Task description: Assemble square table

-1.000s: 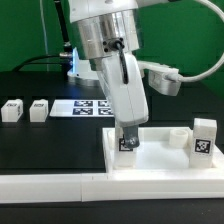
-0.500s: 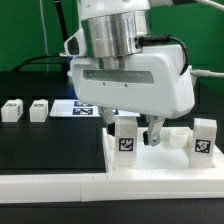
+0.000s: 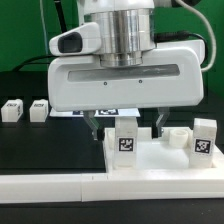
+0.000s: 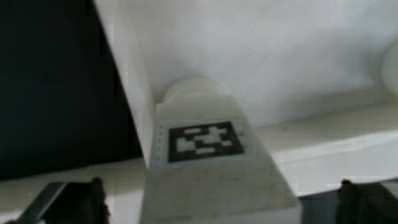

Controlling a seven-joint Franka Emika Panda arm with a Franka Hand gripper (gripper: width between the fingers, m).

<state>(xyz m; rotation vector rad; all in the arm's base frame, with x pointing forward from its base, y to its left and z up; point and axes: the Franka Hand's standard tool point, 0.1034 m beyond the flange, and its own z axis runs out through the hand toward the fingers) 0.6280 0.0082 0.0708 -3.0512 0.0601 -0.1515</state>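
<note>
currently, at the exterior view's left, the first spare leg block [image 3: 12, 109] and the second spare leg block [image 3: 38, 108] are sitting side by side on the black table [image 3: 40, 150], well apart from the assembly and not yet fitted.

moving toward the centre, the gripper [image 3: 126, 128] is hanging low over the square table top [image 3: 150, 172]. one second ago it was turned edge-on and was open around the tagged leg [image 3: 126, 141]; it is now facing the camera broadside, and its fingers [image 3: 94, 125] are standing wide, one on each side of the leg with a gap showing at both. the wrist view is confirming this: the tagged leg [image 4: 214, 140] is running up the middle of the picture, and both fingertips [image 4: 71, 200] are sitting clear of it.

the tagged leg is therefore standing upright in the top unaided (nothing is holding it). judged from this, the leg is being left as seated, though how firmly it is seated cannot be told.

continuing to the exterior view's right, an empty round socket [image 3: 178, 135] is showing just beside the right finger, and a further leg [image 3: 203, 138] is standing at the top's far corner. the two spare blocks are remaining to be fetched.
</note>
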